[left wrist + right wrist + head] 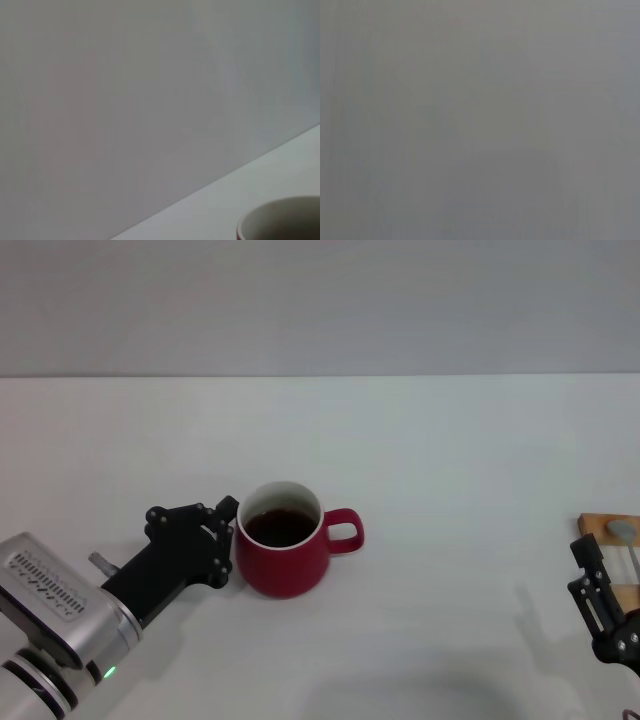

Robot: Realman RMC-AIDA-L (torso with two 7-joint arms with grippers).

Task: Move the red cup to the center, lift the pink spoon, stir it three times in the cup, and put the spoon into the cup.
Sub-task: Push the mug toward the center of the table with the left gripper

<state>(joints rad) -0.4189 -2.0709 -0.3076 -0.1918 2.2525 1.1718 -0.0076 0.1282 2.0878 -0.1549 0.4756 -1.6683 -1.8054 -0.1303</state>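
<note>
Only the head view shows both pincers: the left pincer [222, 540] shut, empty, against the red cup [285, 558] on the desk [430, 490]. The right pincer [598, 592], near the edge, cannot be read; the left wrist view catches just the cup's rim.

No legible text, brand, number or sign in any view, small printed marking on the left arm's silver housing [40, 585] too fine to read, red cup [285, 552] unmarked

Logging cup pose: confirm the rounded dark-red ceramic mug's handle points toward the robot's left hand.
Wrong. In the head view the rounded dark-red ceramic mug has its loop handle pointing away from the left hand, which sits at the mug's opposite side.
</note>
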